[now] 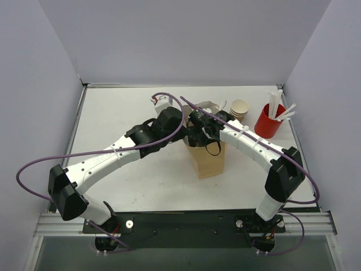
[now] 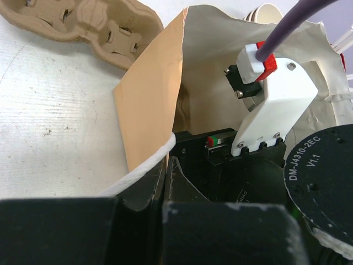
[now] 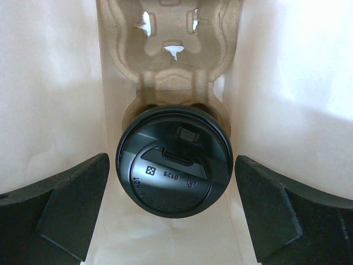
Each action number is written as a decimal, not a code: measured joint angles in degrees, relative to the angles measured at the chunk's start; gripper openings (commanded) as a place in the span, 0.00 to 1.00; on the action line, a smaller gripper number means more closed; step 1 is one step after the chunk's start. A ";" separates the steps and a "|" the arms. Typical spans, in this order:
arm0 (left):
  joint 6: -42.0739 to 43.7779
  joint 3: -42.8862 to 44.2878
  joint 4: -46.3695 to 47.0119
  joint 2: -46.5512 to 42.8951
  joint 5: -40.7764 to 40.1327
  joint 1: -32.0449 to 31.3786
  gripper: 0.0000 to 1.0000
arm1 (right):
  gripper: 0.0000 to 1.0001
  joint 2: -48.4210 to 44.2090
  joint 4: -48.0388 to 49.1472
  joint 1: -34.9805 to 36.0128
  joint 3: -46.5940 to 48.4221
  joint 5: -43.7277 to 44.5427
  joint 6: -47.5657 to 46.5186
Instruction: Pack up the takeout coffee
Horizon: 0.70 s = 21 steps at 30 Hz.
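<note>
Coffee (image 3: 174, 160) is inside the bag (image 1: 208, 161), seated in the carrier (image 3: 171, 33) slot nearest the right wrist camera. We see only its black lid; the cup wall below is hidden by lid and slot. The slot beyond it looks empty. The right jaws stand wide inside the bag, one finger on each side of the lid, neither touching it. The left jaws are closed on the bag's rim, pinching the paper so the mouth gapes. The bag stands upright on the counter (image 1: 124, 113).

Handling, our judgement: the cup is light and soft-walled, and a hard squeeze would dent it. We cannot tell whether it is filled, so we treat it as full and keep it upright. The lid is smooth, slippery plastic and looks press-fit, so lifting by the lid alone could pop it off. The best hold would be around the body just under the lid, where the rolled rim stiffens the wall and the widening taper resists slipping down. That band sits close to the carrier here, so access is tight. If the cup must move, taking the carrier's stiff pulp web may be safer. The bag walls are limp and lie close to both fingers, so they snag easily.
</note>
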 measured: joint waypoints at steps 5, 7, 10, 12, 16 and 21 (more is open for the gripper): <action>0.74 0.37 -0.13 0.22 0.42 0.02 0.00 | 0.91 0.00 0.00 -0.33 0.00 -1.07 0.04; 1.14 0.76 -0.33 0.44 0.66 0.13 0.00 | 0.91 0.00 0.00 -0.20 0.04 -1.33 0.07; 1.51 1.16 -0.37 0.63 0.87 0.22 0.00 | 0.91 0.00 0.00 -0.09 0.24 -1.31 0.24; 1.86 1.40 -0.74 0.63 0.90 0.22 0.00 | 0.91 0.00 -0.04 0.15 0.44 -1.11 0.31; 2.47 1.95 -1.53 0.70 0.90 0.26 0.00 | 0.91 0.00 -0.15 0.61 0.83 -0.28 0.37; 2.71 2.25 -1.60 0.90 0.92 0.28 0.00 | 0.91 0.00 -1.36 0.96 2.10 1.33 0.24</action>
